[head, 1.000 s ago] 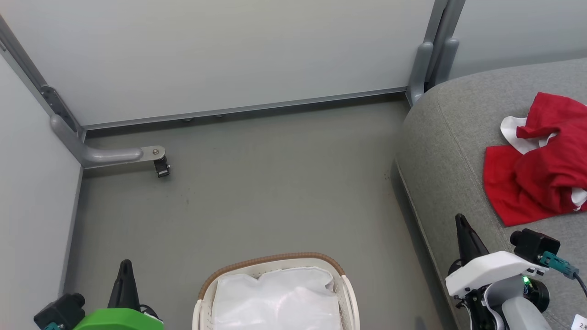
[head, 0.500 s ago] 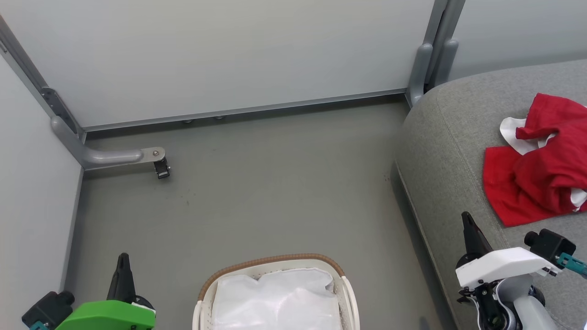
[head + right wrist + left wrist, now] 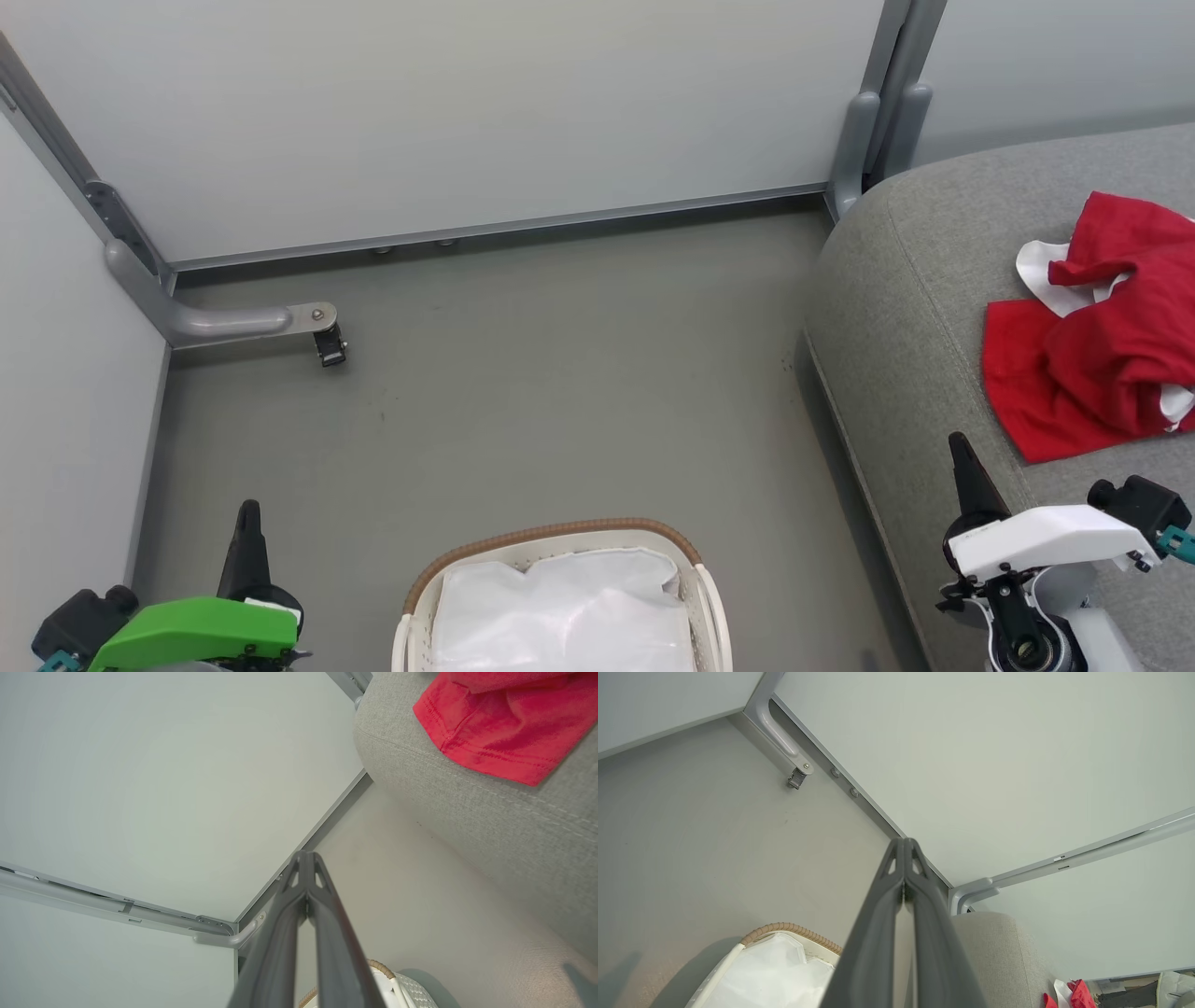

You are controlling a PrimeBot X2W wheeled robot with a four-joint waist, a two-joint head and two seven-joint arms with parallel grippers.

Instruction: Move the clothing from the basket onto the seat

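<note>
Red clothing [image 3: 1102, 355] with white trim lies crumpled on the grey seat [image 3: 915, 308] at the right; its hem [image 3: 495, 732] shows in the right wrist view. The white basket [image 3: 560, 546] with a brown rim stands on the floor at bottom centre, holding just its white liner [image 3: 560, 611]. My left gripper [image 3: 248, 515] is shut and empty at lower left, left of the basket. My right gripper [image 3: 959, 448] is shut and empty at lower right, over the seat's front edge, below the clothing. Both pairs of fingers [image 3: 903, 868] [image 3: 306, 877] are pressed together.
Grey floor [image 3: 560, 373] spreads between the basket and pale partition walls [image 3: 467, 112]. A grey metal bracket with a small caster [image 3: 329, 343] sticks out at the left wall's base. A grey post [image 3: 868, 131] stands at the seat's back corner.
Both arms have shifted slightly: the left one up and left, the right one up and right. Basket and clothing have stayed put.
</note>
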